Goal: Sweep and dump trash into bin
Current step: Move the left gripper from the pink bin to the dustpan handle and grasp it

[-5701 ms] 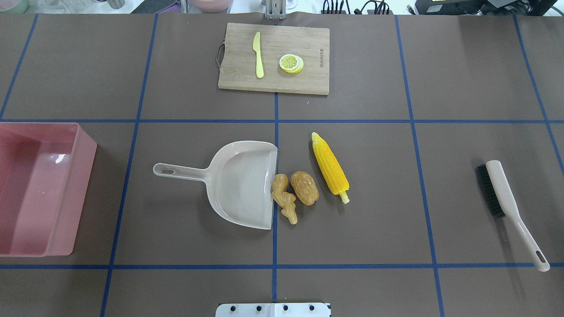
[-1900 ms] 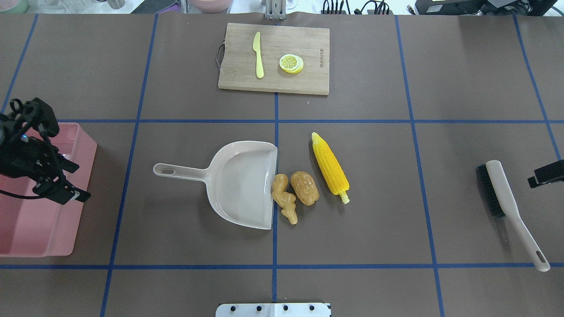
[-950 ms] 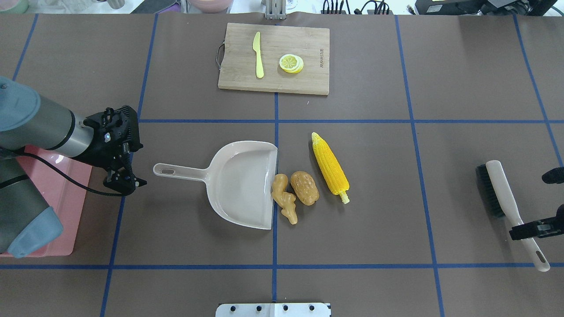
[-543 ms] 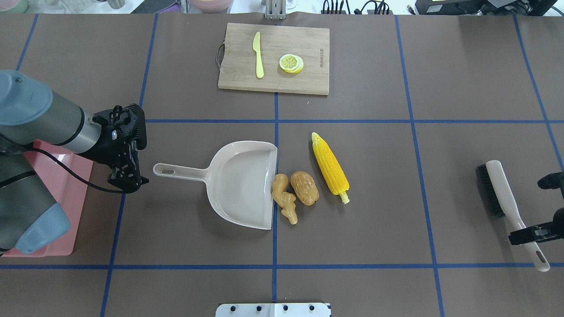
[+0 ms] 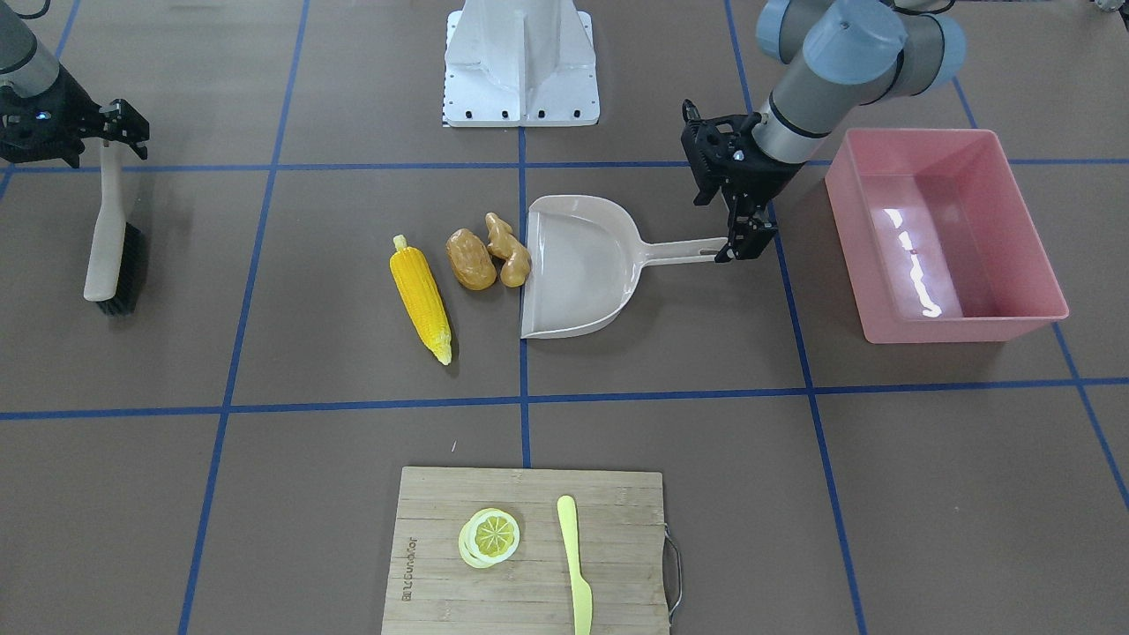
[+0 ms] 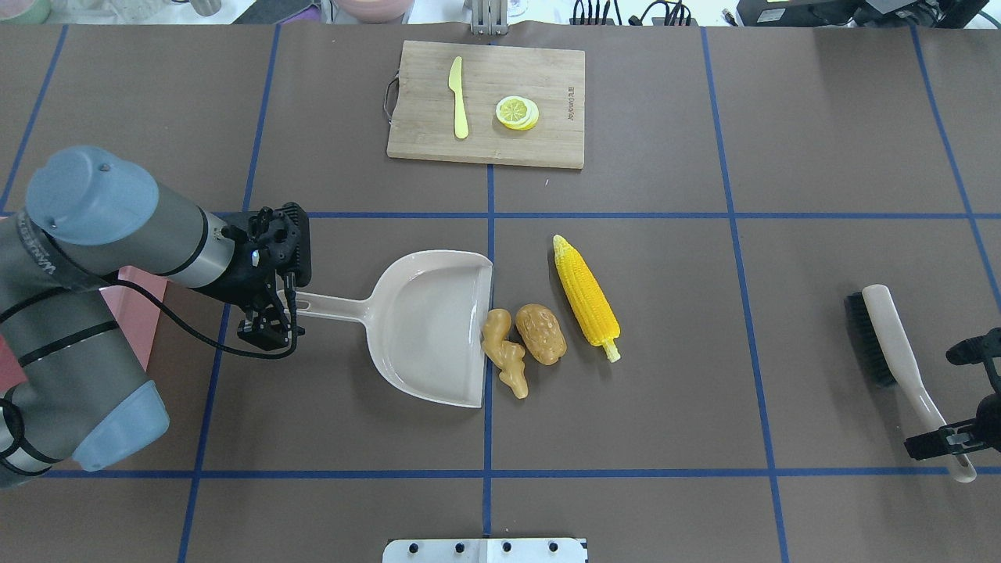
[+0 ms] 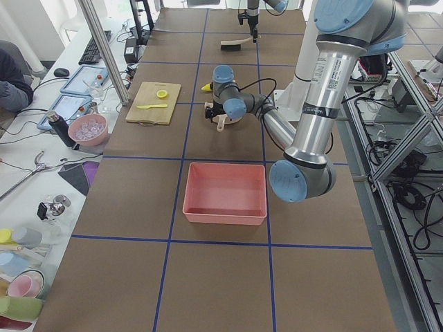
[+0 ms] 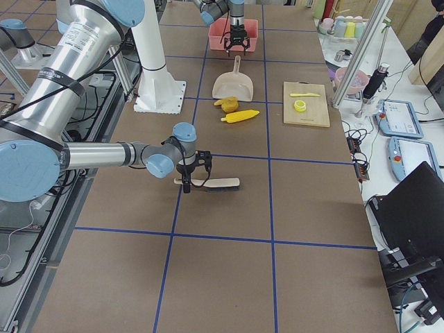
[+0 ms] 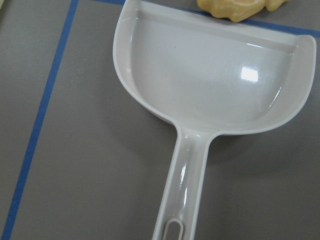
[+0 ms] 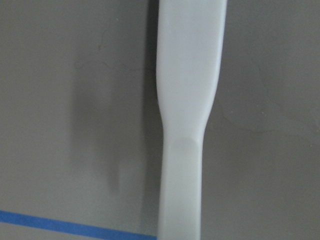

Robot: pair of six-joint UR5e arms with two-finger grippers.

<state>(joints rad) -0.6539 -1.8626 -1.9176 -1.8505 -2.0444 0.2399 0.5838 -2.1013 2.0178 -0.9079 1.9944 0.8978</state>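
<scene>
L gripper (image 6: pixel 275 309) hangs jaws apart over dustpan (image 6: pixel 426 324) handle, R gripper (image 5: pixel 84 132) spread at brush (image 5: pixel 110 242) handle; each should centre before closing; trash (image 6: pixel 539 332) lies by pan mouth, bin (image 5: pixel 948 234) well off

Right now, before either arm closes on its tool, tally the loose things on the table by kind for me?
Trash toy foods: 3 (yellow corn cob, glossy brown potato, knobbly tan ginger root)
Sweeping tools: 2 (beige plastic dustpan, beige black-bristled brush)
Pink translucent plastic bin: 1
Wooden cutting board set: 3 (board, pale yellow knife, lemon-slice stack)
Total: 9
</scene>
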